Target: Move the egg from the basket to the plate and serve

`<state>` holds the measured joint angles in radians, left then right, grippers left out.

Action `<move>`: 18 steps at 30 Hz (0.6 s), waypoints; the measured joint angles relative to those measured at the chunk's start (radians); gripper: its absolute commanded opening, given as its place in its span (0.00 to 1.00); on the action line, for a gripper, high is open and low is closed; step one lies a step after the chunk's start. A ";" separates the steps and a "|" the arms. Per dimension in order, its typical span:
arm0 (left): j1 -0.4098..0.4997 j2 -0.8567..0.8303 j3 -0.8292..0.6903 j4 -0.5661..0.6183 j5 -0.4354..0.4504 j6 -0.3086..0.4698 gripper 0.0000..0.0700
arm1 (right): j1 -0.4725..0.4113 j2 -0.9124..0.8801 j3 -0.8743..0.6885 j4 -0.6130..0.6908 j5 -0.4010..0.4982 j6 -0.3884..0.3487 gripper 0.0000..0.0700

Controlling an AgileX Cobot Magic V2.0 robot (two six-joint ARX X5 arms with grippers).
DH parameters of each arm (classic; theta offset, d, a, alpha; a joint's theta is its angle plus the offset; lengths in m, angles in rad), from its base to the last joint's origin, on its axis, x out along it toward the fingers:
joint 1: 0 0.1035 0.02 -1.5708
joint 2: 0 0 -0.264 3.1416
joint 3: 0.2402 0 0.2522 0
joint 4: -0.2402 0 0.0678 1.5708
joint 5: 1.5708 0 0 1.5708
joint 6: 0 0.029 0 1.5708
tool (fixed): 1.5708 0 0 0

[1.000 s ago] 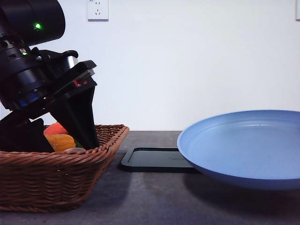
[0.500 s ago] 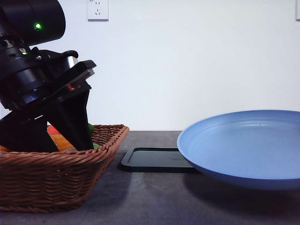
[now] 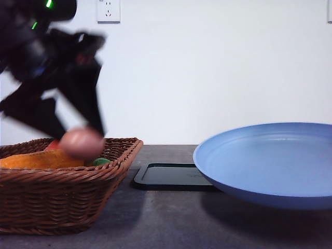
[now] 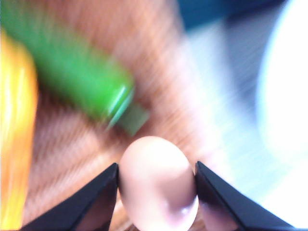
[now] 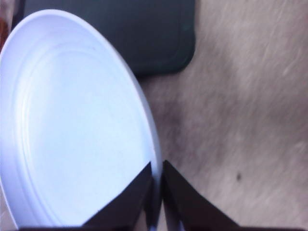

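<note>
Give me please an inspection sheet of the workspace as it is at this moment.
Surface: dark grey table.
Job's things: egg held above the basket; plate tilted, lifted off the table.
Clutter: orange vegetable and green piece in the basket; black tray behind the plate.
Grippers: left gripper shut on the egg; right gripper pinches the plate's rim.
Cables: nothing seen.
Surroundings: white wall, socket.

Your left arm (image 3: 36, 46) is all black, blurred into bulky housings, with two small green lights glowing near its top. Your left gripper (image 4: 156, 185) and right gripper (image 5: 156, 190) both end in matte black, wedge-shaped fingers tapering to points.
</note>
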<state>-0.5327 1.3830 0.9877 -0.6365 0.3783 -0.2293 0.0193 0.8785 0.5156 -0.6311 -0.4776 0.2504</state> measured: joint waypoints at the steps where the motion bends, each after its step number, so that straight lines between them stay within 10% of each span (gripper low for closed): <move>1: -0.005 0.000 0.031 0.007 0.026 0.001 0.36 | 0.000 0.001 0.000 -0.012 -0.013 0.000 0.00; 9: -0.169 0.003 0.126 0.214 0.093 0.003 0.36 | 0.016 0.005 0.000 -0.037 -0.120 0.000 0.00; 18: -0.424 0.131 0.126 0.288 -0.157 0.147 0.36 | 0.037 0.005 0.000 -0.038 -0.140 0.000 0.00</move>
<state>-0.9570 1.5136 1.1133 -0.3481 0.2216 -0.0826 0.0558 0.8833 0.5156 -0.6693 -0.6178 0.2504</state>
